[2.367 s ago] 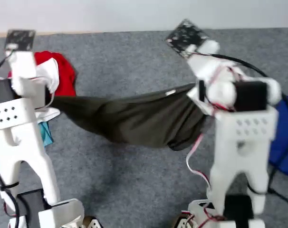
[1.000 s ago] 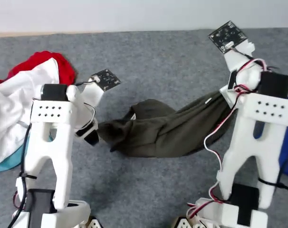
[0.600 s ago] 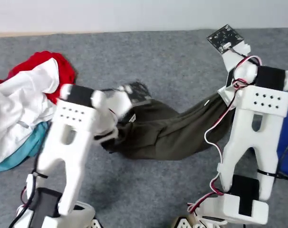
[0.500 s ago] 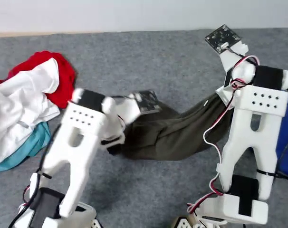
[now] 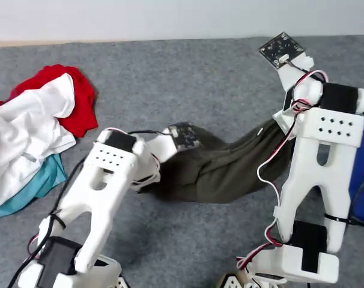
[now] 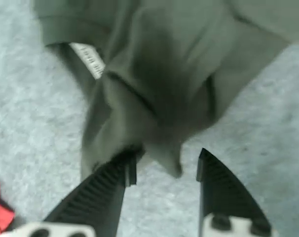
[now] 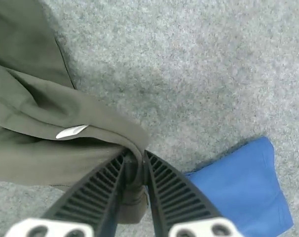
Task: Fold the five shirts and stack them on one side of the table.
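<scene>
Open grey table surface [image 5: 170, 72] along the far edge, from behind the shirt pile across to the right arm's camera board. More bare room near the front, between the 2 arm bases. Left edge crowded by a loose pile of 3: red shirt [image 5: 77, 99] farthest back, white shirt [image 5: 26, 138] over it, teal shirt [image 5: 38, 183] under the white one at the near side. Right edge taken by a blue shirt [image 5: 363, 174], partly behind the right arm [image 5: 323, 144]; in the right wrist view, a corner of it [image 7: 238, 192] just beside the fingers.

Olive shirt [image 5: 230, 171] bunched mid-table, stretched between the 2 arms.

Left arm [image 5: 110, 174] leaning in from the front left, wrist over the shirt's left end. Left gripper [image 6: 167, 158] part open and released, 1 finger [image 6: 115, 173] touching the crumpled olive cloth [image 6: 154, 74], the other on the bare table side; white label [image 6: 88, 59] showing at the collar.

Right arm upright, wrist tipped down at the shirt's right end. Right gripper [image 7: 136, 157] clenched on a fold of the olive shirt [image 7: 36, 128], cloth pinched between the 2 ribbed fingers.
</scene>
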